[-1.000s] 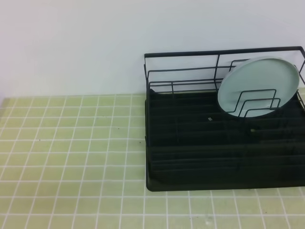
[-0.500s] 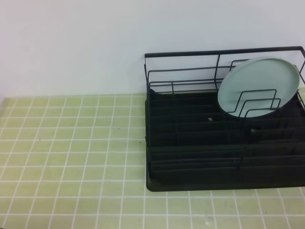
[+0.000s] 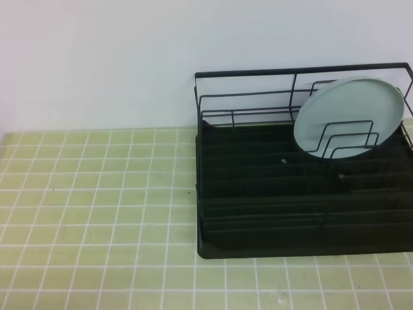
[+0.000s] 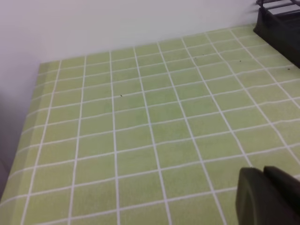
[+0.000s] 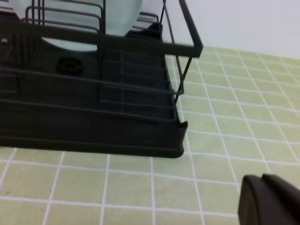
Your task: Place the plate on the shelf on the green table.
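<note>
Plate (image 3: pixel 349 116) leans unmoved in shelf (image 3: pixel 258 194), upper right, on green table (image 3: pixel 97 194); left gripper (image 4: pixel 269 194) and right gripper (image 5: pixel 267 199) clenched, empty.

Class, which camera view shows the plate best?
The exterior high view: the whole plate stands tilted in the rack behind its wire dividers. The right wrist view catches only its lower edge behind the wires. The left wrist view misses it.
</note>
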